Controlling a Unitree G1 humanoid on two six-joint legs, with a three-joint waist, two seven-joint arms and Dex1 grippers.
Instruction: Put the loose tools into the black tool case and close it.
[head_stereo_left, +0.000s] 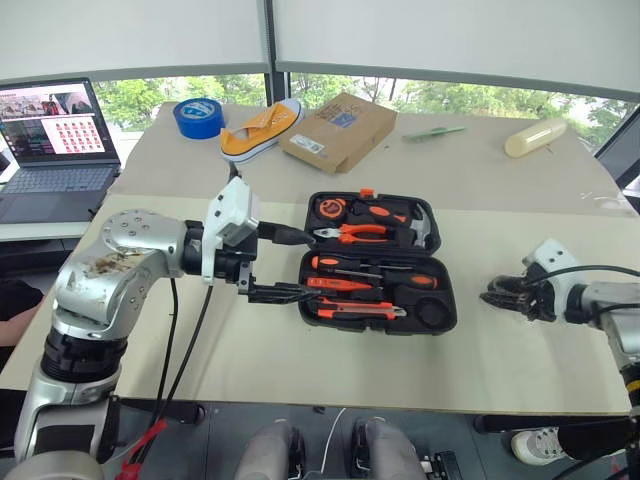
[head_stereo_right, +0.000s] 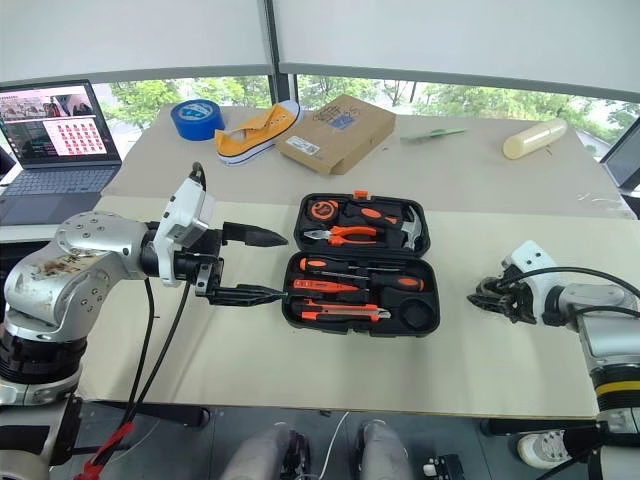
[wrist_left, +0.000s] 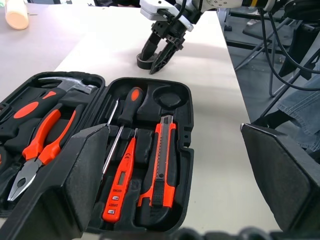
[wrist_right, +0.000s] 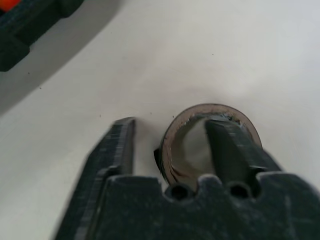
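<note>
The black tool case (head_stereo_left: 447, 322) lies open on the table. Its far half holds pliers (head_stereo_left: 352, 233) and a hammer. Its near half holds a screwdriver (head_stereo_left: 375, 278), the orange tester screwdriver (wrist_left: 120, 185) and the utility knife (wrist_left: 160, 160). A round recess (head_stereo_left: 433, 313) holds nothing. My left gripper (head_stereo_left: 300, 265) hangs open just left of the case, empty. To the right of the case, my right gripper (wrist_right: 170, 124) straddles the wall of the small dark tape roll (wrist_right: 175, 135) on the table. One finger is in the hole and one outside, with a sliver of table between the outer finger and the roll.
At the back stand a brown cardboard box (head_stereo_left: 337, 130), a yellow shoe (head_stereo_left: 262, 128), a big blue tape roll (head_stereo_left: 198, 117), a green pen-like stick (head_stereo_left: 433, 132) and a cream cylinder (head_stereo_left: 535, 136). A laptop (head_stereo_left: 50, 140) sits at the far left.
</note>
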